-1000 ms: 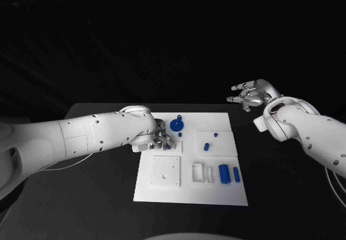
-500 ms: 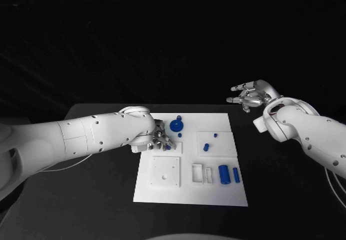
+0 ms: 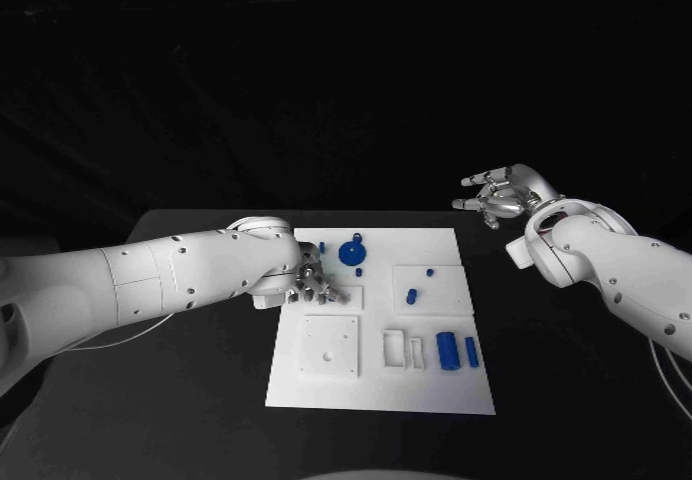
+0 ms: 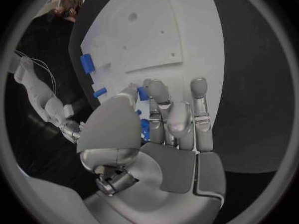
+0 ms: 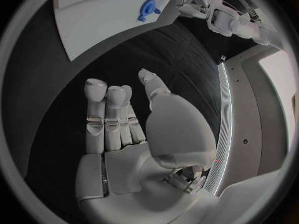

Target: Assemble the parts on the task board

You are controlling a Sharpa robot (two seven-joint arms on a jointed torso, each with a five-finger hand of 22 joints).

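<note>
1. Two hands observed. The left hand (image 3: 312, 285) is at the board's (image 3: 433, 395) left edge, fingers (image 4: 168, 122) curled down over a small blue piece (image 4: 143, 93) at a little raised white block near the middle of that edge. The wrist view shows blue between the fingers and thumb, so it appears pinched; how firm the hold is cannot be told.
2. The right hand (image 3: 495, 194) is raised off the table beyond the board's far right corner, well apart from it, fingers loosely spread and holding nothing.
3. Other parts on the board: a blue disc with a knob (image 3: 353, 250) at the far edge; a short blue peg (image 3: 413, 294) on a square plate to the right; two blue cylinders (image 3: 457, 349) lying side by side near the right edge; a white square plate (image 3: 330, 345) with holes, nearer the robot.
4. Handling judgement: the pieces look like small rigid plastic, light and smooth, so likely to slip or roll if nudged. Not fragile in appearance.
5. Recommended hold: a fingertip pinch across each piece's sides, around the middle of its length, keeping the end clear for seating. The disc is best taken by its knob.
</note>
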